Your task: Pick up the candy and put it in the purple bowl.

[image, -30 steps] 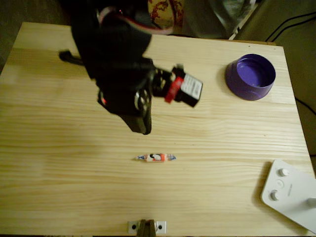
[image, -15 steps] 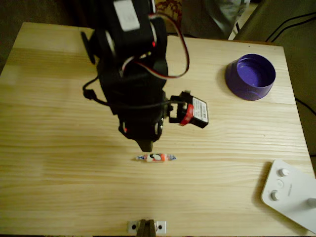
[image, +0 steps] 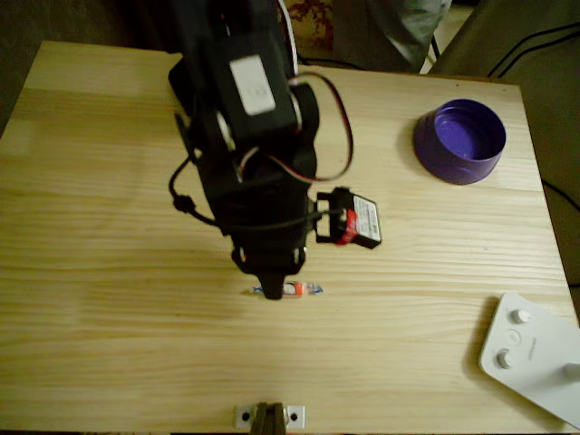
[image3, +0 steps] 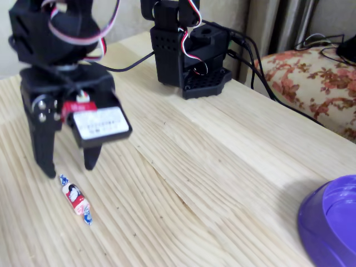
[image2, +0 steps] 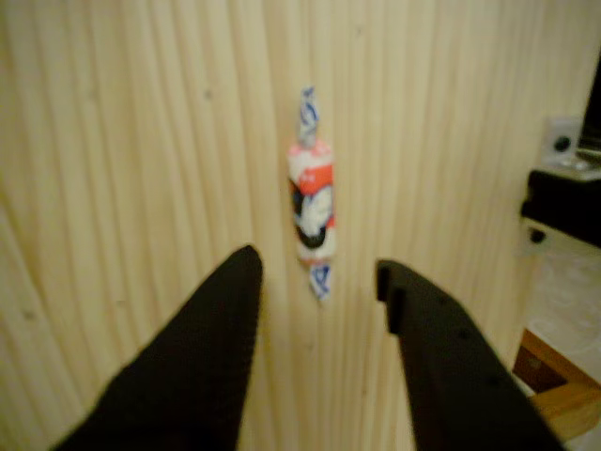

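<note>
Since a second ago the gripper [image: 275, 288] has swung down over the table [image: 109, 299] and now hangs at one twisted end of the candy [image: 294, 289], partly covering it from overhead. Its jaws stand wide apart, holding nothing (the wrist view shows the candy [image2: 312, 205] lying just beyond the tips). One candy, one purple bowl [image: 460, 141] far off at the table's corner, one white device [image: 530, 355] with round buttons. No writing is legible.

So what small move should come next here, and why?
Probably ease forward and down so the fingers straddle the candy's middle, then close. The gripper is open, only the wrapper's near twisted end lies between its tips, and the candy lies flat on the table.
</note>
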Robot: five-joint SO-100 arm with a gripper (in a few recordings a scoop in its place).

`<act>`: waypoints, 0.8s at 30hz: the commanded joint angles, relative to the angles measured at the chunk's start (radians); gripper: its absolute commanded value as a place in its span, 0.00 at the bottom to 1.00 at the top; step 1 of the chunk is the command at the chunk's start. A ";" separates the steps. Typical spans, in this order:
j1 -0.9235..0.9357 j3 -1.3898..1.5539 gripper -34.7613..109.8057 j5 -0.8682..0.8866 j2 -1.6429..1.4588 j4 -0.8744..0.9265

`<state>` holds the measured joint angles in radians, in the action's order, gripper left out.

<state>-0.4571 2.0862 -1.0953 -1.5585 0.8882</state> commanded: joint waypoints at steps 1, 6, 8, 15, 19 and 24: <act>-0.012 -0.141 0.45 -0.012 0.021 -0.014; 0.002 -0.232 0.46 -0.012 0.094 -0.012; 0.005 -0.258 0.48 -0.012 0.115 -0.009; 0.009 -0.295 0.54 -0.012 0.153 0.107; 0.017 -0.288 0.57 -0.012 0.133 0.166; -0.014 -0.281 0.58 0.014 0.114 0.175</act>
<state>-0.4479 1.8684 -1.0845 -1.3622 1.0431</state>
